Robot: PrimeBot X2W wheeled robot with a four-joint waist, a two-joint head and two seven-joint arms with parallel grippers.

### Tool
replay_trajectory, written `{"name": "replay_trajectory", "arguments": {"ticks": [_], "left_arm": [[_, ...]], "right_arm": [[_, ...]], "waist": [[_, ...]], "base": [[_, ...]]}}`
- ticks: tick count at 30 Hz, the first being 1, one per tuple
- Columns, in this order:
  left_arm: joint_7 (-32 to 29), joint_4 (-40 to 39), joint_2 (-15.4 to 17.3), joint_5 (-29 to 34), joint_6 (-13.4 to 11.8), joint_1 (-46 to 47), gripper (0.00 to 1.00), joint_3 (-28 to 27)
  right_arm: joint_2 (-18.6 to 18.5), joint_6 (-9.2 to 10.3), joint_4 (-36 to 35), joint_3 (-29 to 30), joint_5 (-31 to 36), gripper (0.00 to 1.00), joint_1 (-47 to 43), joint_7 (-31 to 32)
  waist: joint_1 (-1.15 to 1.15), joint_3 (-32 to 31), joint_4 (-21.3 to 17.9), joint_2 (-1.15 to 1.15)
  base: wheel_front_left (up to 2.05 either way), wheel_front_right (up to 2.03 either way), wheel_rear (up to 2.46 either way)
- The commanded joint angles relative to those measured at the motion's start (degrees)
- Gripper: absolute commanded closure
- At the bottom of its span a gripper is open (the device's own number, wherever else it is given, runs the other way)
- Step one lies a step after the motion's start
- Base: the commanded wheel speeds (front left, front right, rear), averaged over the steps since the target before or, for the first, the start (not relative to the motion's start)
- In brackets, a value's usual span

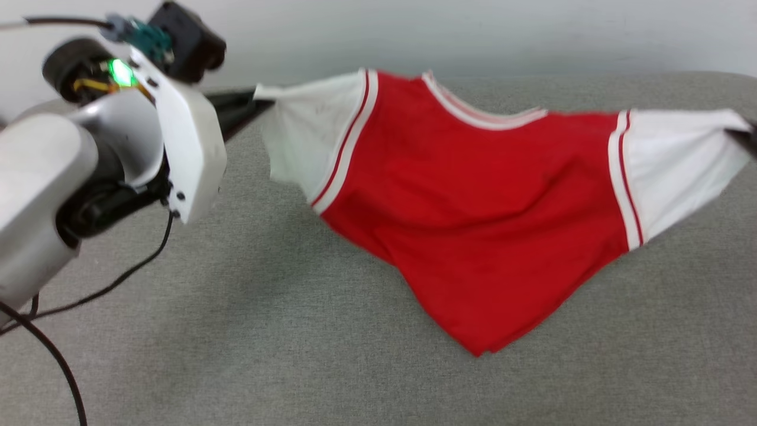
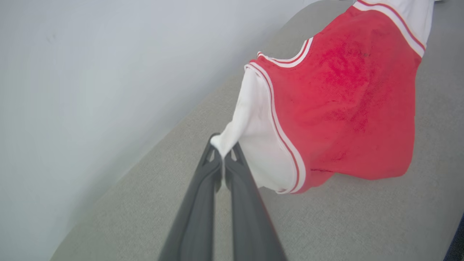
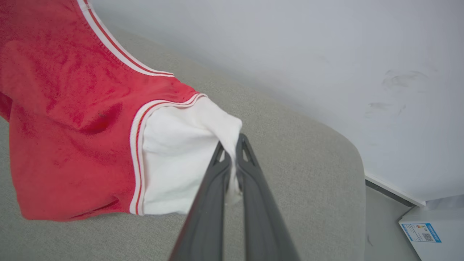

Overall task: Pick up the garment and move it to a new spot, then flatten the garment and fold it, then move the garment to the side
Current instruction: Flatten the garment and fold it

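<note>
Nearest the robot, the lowest corner of the garment (image 1: 473, 195) is hanging at about 6 o'clock in the head view. It is either brushing or just clearing the grey cushioned surface (image 1: 236, 355), and the blur is making it hard to say which. If that hem is dragging while the shirt is being carried, it could be tucking under itself and spoiling the flattening.

Further out, the left tool (image 2: 223, 145) is clenching a small pinch of white sleeve at 9 o'clock. The right tool (image 3: 232, 141) is clenching the tip of the other sleeve at 3 o'clock. The shirt is hanging spread between them. Each grip is taking only a tuft of cloth, so a strong outward pull could be sliding a sleeve free and dropping that side in a heap. The far edge of the surface is lying near the collar at 12 o'clock, so a set-down too far out could be leaving cloth over the edge.

The surface is showing a matte, coarse grey weave over a padded body with a rounded corner. The red body of the shirt is looking soft and limp, sagging into a broad V. The white sleeves are gathering into cones at the pinches, and ribbed red-and-white trim is edging the seams and collar. The tool fingers are long, dark and matte, with triangular cut-outs near their tips. Behind everything, the wall (image 1: 532, 29) is looking smooth and pale.
</note>
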State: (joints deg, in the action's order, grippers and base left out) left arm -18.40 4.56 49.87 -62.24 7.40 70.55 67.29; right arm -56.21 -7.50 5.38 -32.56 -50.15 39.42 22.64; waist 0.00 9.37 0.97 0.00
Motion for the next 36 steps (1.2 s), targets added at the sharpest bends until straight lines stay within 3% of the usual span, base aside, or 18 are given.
{"name": "replay_trajectory", "arguments": {"ticks": [1, 7, 14, 22, 36], "left_arm": [[1.1, -0.6, -0.4, 0.3, 0.0, 1.9, 1.00, -0.9], [3.9, -0.1, -1.9, 3.0, 0.0, 7.2, 1.00, -2.9], [8.4, 6.5, -6.6, 7.0, -0.3, 15.1, 1.00, -5.8], [13.1, 17.6, -11.8, 11.7, -1.4, 24.9, 1.00, -8.8], [21.7, 32.0, -16.7, 14.4, -2.3, 38.5, 1.00, -13.9]], "right_arm": [[0.0, 0.03, -0.8, 1.1, 0.8, 1.00, 1.8, -0.8], [1.7, 0.03, -2.0, 4.6, 3.9, 1.00, 7.5, -2.3], [6.6, 0.03, 0.9, 5.7, 11.9, 1.00, 19.6, -2.1], [11.9, 0.03, 9.0, 1.0, 19.7, 1.00, 36.8, -1.8], [21.8, 0.03, 28.7, -3.0, 29.2, 1.00, 63.6, -12.7]], "waist": [[0.00, 0.1, 0.3, 0.00], [0.00, 1.1, 1.1, 0.00], [0.00, 4.7, 1.8, 0.00], [0.00, 11.3, 2.0, 0.00], [0.00, 19.6, 1.9, 0.00]], "base": [[0.00, 0.00, 0.00], [0.00, 0.00, 0.00], [0.00, 0.00, 0.00], [0.00, 0.00, 0.00], [0.00, 0.00, 0.00]]}}
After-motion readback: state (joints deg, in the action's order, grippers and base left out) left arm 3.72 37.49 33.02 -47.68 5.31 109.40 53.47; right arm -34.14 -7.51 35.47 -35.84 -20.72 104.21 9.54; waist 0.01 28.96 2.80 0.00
